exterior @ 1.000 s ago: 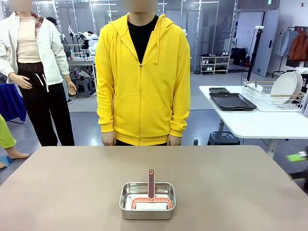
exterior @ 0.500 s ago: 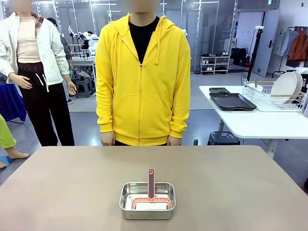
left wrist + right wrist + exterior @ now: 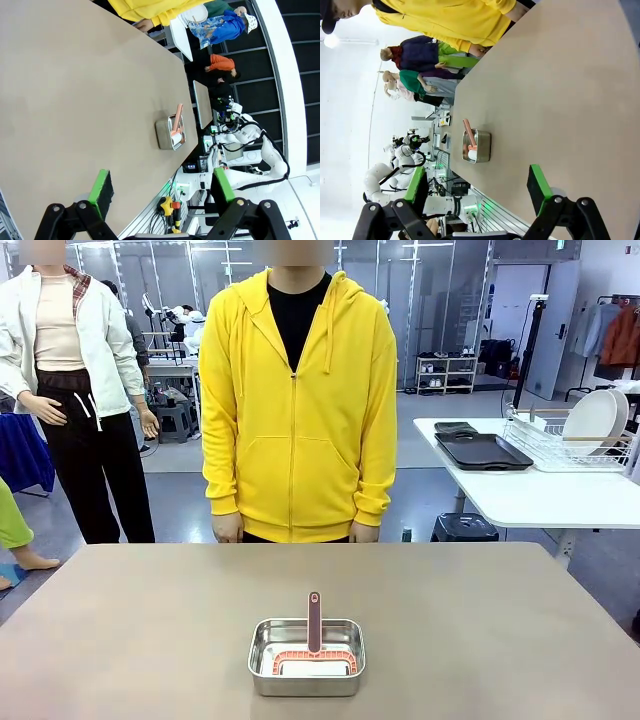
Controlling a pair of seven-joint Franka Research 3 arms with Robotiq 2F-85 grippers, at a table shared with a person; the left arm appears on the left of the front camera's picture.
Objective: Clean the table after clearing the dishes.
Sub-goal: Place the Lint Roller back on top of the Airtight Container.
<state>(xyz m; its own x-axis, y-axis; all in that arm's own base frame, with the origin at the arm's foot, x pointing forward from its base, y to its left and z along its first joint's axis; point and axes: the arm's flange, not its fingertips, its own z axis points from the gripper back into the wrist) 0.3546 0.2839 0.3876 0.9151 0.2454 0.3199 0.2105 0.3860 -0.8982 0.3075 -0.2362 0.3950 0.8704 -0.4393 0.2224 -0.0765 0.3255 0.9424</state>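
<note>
Front view shows the table [image 3: 480, 620] bare of dishes; the dishes [image 3: 592, 420] stand in a wire rack [image 3: 560, 445] on the white side table [image 3: 540, 495], at about 2 o'clock from the steel pan [image 3: 306, 656]. So I judge the clearing is done and the wiping step looks done too.

The pan sits near the table's 6 o'clock edge, and inside it leans a pink-handled scrubber [image 3: 314, 625].

The left gripper [image 3: 159, 189] and the right gripper [image 3: 479, 186] both hang above the table with jaws spread wide and nothing between them.

Probably neither gripper needs to descend on the upright handle now. Open room is wide toward 9, 12 and 3 o'clock; only the near edge is close. The person [image 3: 296, 400] stands at 12 o'clock, hands down.
</note>
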